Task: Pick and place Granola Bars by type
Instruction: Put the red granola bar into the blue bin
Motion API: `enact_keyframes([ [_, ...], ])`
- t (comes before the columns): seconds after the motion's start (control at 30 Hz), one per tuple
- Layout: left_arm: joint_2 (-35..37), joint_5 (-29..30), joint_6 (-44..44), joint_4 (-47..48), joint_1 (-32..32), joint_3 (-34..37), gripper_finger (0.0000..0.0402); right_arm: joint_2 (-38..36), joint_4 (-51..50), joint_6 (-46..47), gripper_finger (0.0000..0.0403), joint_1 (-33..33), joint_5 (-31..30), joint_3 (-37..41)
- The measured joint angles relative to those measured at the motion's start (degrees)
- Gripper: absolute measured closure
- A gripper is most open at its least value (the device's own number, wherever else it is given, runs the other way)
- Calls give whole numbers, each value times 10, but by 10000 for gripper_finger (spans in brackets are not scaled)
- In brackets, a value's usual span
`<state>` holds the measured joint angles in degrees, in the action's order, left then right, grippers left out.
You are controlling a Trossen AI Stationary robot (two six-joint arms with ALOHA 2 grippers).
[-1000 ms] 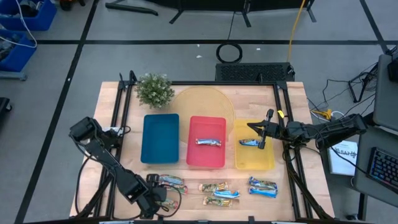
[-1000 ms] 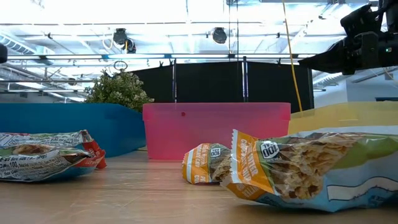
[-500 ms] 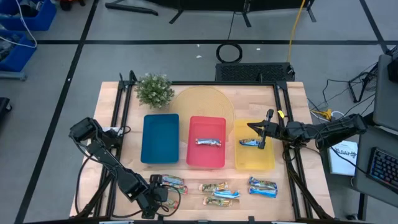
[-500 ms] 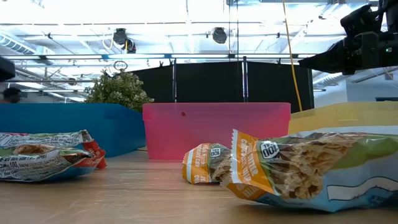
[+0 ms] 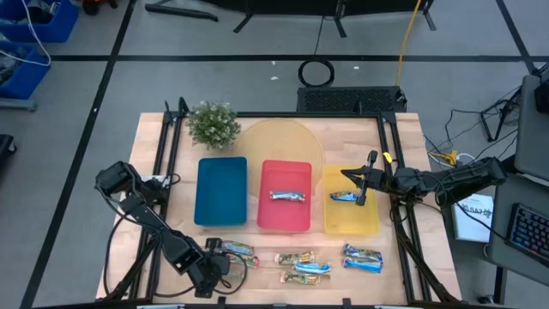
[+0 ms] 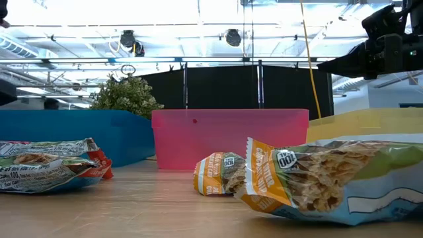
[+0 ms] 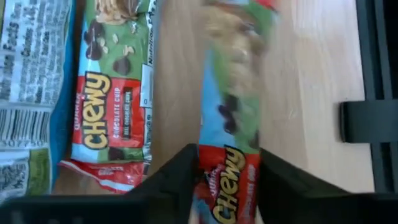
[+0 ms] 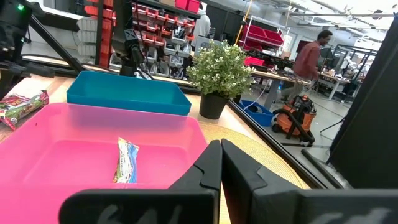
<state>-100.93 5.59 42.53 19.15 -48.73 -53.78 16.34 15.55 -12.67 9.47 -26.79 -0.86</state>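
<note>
Change: left arm has shifted a little down vs 1 s back; in low view a dark bit of it now sits lower at the frame edge. Bars and trays unmoved. Right arm same.
Table (image 5: 403,172): wood top, trays in a row mid-table, bars along near edge.
Trays: blue tray (image 5: 221,190) looks empty; pink tray (image 5: 285,213) has one silvery bar (image 5: 288,196); yellow tray (image 5: 352,219) has one blue bar (image 5: 346,196).
Plant (image 5: 213,124): far left corner, apart from the work.
Left gripper (image 7: 227,182): near left edge of table, clenched on a red-green Chewy bar (image 7: 231,124), fingers each side of wrapper end. Bar seems lifted or dragging, blurred at far end; can't tell if clear of the wood.
Right gripper (image 8: 220,163): parked over yellow tray's far end, fingers closed together, nothing held.
Loose bars: one more red-green bar (image 7: 111,102) just beside the held one; a cluster (image 5: 302,264) mid near edge; two blue bars (image 5: 362,257) near right.
Progress: early, approx 2 bars binned, 1 in hand, rest still on table.
Left to do: held red-green bar likely goes to blue tray (only tray w/o a type), then remaining bars by type.
</note>
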Motion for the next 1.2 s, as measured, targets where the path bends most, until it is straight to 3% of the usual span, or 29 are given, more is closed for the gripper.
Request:
enact_keyframes([
  [0.17,16,-19,-46,-6,-1,0,374,0,0,0,403,0,0,0],
  [0.4,80,7,-77,10,6,-1,350,0,0,-1,403,0,-1,0],
  [0.67,242,184,-94,211,29,-2,377,0,0,-2,403,0,-2,0],
  [0.83,313,278,-93,351,78,-2,375,0,0,-2,403,0,-2,0],
  [1.0,323,267,-94,454,160,0,359,0,0,-7,403,0,-2,0],
  [1.2,323,200,-169,383,258,65,378,0,0,-15,403,0,-2,0],
])
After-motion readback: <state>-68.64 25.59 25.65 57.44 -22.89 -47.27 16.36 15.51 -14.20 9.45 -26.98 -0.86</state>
